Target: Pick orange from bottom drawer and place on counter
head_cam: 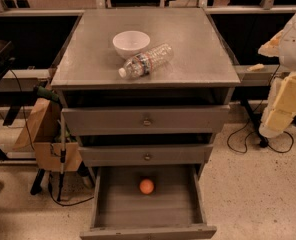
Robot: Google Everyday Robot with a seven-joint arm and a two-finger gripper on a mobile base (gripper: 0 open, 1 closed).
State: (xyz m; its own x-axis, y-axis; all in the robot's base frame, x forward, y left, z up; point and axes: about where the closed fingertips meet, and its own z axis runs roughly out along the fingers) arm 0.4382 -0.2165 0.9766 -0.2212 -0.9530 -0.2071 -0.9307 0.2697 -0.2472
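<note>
Warm, fairly dim light falls from overhead. The flat grey matte counter [188, 39] takes most of it, with a soft pale sheen and no hard glare. The round white bowl [131, 43] glows brightest, and the clear plastic bottle [147, 61] lying beside it catches small highlights. Under the counter's lip there is deep shadow. In the open grey bottom drawer [102, 204], the small round orange [146, 186] sits lit between darker walls. My cream-coloured gripper [287, 101] hangs at the right edge, beside the cabinet, brightly lit.

You see three drawers [146, 120], one orange [146, 186], one white bowl [131, 43], one plastic bottle [147, 60], one counter [200, 36] and one gripper [271, 45] at the right edge
</note>
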